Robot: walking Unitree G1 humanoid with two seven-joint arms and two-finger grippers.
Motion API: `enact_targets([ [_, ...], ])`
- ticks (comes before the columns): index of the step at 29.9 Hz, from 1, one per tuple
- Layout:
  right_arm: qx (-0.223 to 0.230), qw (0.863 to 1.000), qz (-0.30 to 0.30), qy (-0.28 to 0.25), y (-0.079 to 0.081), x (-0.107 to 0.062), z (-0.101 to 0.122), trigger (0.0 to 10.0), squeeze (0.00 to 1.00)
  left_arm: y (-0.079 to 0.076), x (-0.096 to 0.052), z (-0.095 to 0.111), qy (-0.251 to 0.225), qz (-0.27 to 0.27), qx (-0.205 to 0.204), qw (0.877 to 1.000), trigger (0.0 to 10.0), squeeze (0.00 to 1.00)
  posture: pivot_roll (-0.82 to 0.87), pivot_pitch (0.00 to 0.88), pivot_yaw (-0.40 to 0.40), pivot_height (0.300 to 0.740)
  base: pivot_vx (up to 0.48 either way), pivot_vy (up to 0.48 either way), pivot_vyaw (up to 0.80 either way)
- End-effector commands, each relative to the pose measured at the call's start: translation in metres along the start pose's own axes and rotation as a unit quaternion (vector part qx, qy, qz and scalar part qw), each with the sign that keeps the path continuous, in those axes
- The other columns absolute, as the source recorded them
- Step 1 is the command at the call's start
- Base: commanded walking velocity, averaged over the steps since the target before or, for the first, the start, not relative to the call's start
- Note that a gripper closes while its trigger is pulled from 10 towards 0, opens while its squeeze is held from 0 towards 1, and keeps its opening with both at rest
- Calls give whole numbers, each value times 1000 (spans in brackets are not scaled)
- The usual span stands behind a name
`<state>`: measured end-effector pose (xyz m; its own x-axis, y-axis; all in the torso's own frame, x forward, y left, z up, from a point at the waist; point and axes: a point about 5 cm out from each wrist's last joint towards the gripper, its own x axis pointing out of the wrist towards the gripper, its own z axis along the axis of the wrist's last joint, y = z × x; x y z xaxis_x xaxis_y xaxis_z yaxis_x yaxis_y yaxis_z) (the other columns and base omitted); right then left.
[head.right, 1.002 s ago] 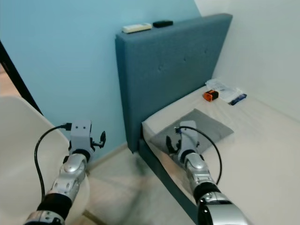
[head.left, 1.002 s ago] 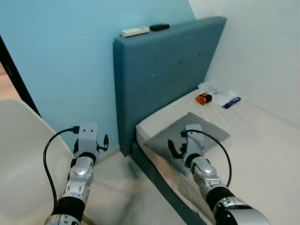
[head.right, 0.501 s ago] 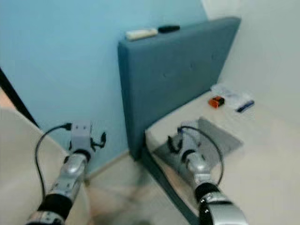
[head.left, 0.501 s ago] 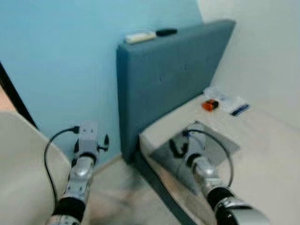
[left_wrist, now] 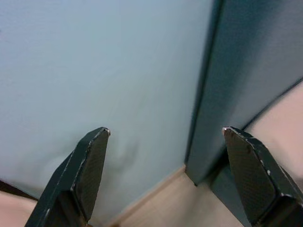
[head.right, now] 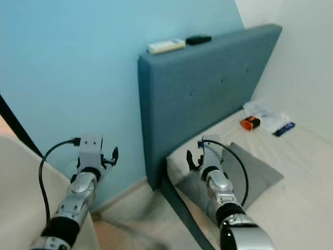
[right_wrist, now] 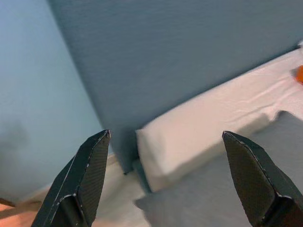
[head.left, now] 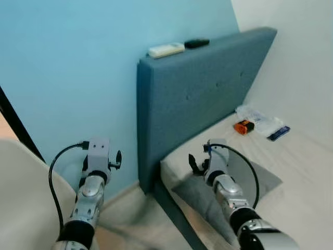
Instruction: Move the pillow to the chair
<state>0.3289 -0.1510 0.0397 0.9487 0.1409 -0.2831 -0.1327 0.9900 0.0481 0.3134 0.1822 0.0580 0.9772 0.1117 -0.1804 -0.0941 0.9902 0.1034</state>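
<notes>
Pillow [head.left: 250, 182], one, under right gripper [right_wrist: 165, 175], fingers spread

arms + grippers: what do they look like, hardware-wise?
Both arms are silver metal with black joint bands. The left arm carries a boxy grey wrist module and a looping black cable; the right arm has a similar black cable loop. The left gripper and right gripper each have two long, tapered black fingers.
</notes>
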Motion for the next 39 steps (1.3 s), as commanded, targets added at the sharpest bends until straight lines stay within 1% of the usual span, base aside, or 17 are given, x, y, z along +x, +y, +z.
enact_targets([
  [1, 2, 1000, 1, 7, 1, -1, -4, 10000, 0, 2, -1, -5, 9, -1, 5, 1000, 10000, 0, 36, 0, -75, 736, 300, 0, 0],
  [12, 2, 1000, 1, 7, 2, -1, -4, 10000, 0, 0, -1, -4, 8, -2, 1, 1000, 10000, 0, 34, 0, -75, 736, 298, 0, 0],
  [15, 2, 1000, 0, 7, 2, -1, -3, 10000, 0, -1, -1, -3, 1, -5, -1, 1000, 10000, 0, 33, 0, -73, 736, 0, 0, 0],
  [18, 2, 1000, -2, 7, 1, 0, -3, 10000, 0, -5, -1, -6, 13, -12, 14, 1000, 10000, 0, 29, 0, -71, 736, 0, 0, 0],
  [24, 4, 1000, -1, 7, 2, 0, -3, 10000, 0, -6, -1, -7, 16, -14, 15, 1000, 10000, 0, 28, 0, -72, 736, 0, 0, 0],
  [29, 5, 1000, 2, 6, 2, -1, -3, 10000, 0, -7, 0, -6, 16, -14, 10, 1000, 10000, 0, 30, 0, -73, 736, 0, 0, -640],
  [34, 7, 1000, 2, 6, 3, -1, -4, 10000, 0, -6, 0, -5, 11, -19, 22, 1000, 10000, 0, 34, 0, -77, 736, 0, 0, -800],
  [39, 11, 1000, 0, 5, 3, 0, -3, 10000, 0, -7, 0, -6, 12, -21, 20, 1000, 10000, 0, 31, 0, -76, 736, 0, 0, -800],
])
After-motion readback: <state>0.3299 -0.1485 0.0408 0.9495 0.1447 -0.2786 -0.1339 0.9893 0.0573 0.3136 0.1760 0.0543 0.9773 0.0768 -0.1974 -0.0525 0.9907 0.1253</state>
